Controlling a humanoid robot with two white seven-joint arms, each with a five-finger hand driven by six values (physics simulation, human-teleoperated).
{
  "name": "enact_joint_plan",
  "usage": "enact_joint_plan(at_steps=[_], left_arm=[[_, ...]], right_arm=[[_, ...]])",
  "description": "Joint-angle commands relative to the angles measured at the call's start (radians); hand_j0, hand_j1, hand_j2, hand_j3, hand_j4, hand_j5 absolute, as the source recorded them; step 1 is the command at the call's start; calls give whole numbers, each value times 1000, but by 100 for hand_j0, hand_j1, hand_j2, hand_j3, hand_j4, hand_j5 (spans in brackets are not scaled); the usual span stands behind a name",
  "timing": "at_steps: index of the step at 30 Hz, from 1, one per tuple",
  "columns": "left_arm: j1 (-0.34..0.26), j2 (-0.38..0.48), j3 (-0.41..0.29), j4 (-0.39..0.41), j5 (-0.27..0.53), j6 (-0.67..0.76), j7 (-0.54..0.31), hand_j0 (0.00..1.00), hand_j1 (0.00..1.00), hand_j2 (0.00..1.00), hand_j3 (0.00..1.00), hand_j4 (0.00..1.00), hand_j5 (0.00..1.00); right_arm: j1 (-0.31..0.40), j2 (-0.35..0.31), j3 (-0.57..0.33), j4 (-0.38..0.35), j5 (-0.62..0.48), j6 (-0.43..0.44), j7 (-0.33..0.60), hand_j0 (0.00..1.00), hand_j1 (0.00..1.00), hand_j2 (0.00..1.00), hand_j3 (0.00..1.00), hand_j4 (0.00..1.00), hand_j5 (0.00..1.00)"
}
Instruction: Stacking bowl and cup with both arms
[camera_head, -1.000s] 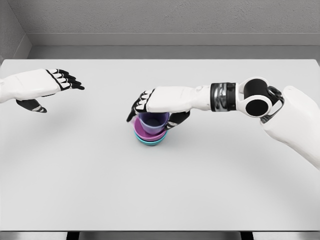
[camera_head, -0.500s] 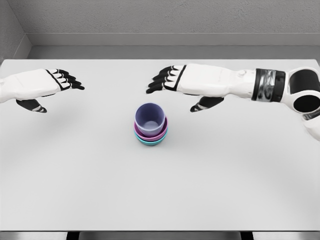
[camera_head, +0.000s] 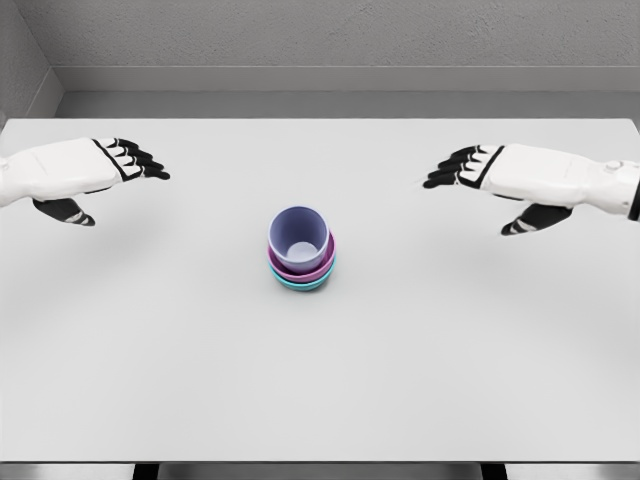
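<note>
Both hands hold nothing, fingers spread: between them the lavender cup sits nested in the pink bowl atop the teal bowl, so the stack looks complete, with left hand and right hand well apart from it above the table.

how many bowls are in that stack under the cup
2. A purple bowl sits directly under the lavender cup, and a teal bowl lies at the bottom, on the table. Only rims show, so another nested inside could be hidden.
</note>
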Motion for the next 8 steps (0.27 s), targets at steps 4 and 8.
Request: enact_joint_plan(at_steps=[4, 8], left_arm=[[0, 1, 1, 0, 4, 2, 1, 100, 100, 100, 100, 100, 100], [0, 1, 1, 0, 3, 2, 1, 100, 100, 100, 100, 100, 100]], right_arm=[[-2, -4, -5, 12, -7, 2, -1, 100, 100, 100, 100, 100, 100], [-2, -4, -5, 9, -7, 2, -1, 100, 100, 100, 100, 100, 100]])
